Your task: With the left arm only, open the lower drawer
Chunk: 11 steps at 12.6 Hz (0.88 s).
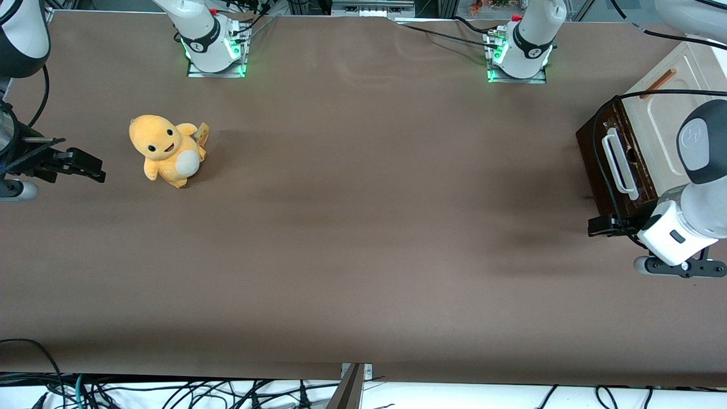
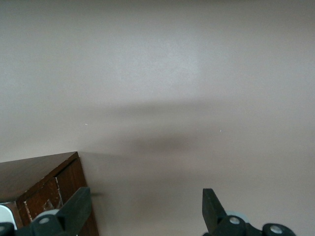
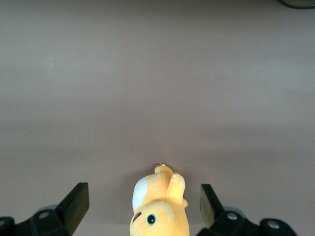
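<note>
Front: drawer [image 1: 616,165] shut, low in cabinet [image 1: 676,85] at working arm's end; gripper [image 1: 603,225] just beside its nearer corner, handle [image 1: 619,163] ungrasped | Left wrist: fingers [image 2: 78,209] spread wide, holding nothing; drawer corner [image 2: 44,184] alongside, likely approach | Right wrist: toy [image 3: 157,209] idle

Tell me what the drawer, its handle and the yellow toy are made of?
The lower drawer looks like dark brown wood, a bit scuffed with pale scratches. Its handle is a smooth white loop, probably plastic or painted metal. The yellow toy looks like soft fuzzy plush cloth. The open gripper hovers by the drawer's corner nearer the front camera, touching nothing.
</note>
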Tool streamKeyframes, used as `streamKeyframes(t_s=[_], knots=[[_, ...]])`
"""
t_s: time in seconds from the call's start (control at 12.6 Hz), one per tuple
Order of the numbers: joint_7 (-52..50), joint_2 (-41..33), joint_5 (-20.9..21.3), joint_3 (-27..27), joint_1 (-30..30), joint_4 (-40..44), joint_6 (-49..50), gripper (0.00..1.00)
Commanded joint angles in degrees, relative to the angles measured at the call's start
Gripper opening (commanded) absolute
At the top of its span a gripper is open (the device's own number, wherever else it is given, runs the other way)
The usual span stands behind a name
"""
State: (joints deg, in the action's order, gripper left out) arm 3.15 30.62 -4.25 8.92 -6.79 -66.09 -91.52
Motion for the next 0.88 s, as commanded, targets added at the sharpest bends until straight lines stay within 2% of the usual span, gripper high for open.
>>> streamKeyframes(t_s=[0.0,0.8], knots=[[0.98,-1.09,0.56,-0.22,-0.06,-0.45,0.38,1.0],[0.63,-1.09,1.61,0.13,-0.06,-0.71,5.39,1.0]])
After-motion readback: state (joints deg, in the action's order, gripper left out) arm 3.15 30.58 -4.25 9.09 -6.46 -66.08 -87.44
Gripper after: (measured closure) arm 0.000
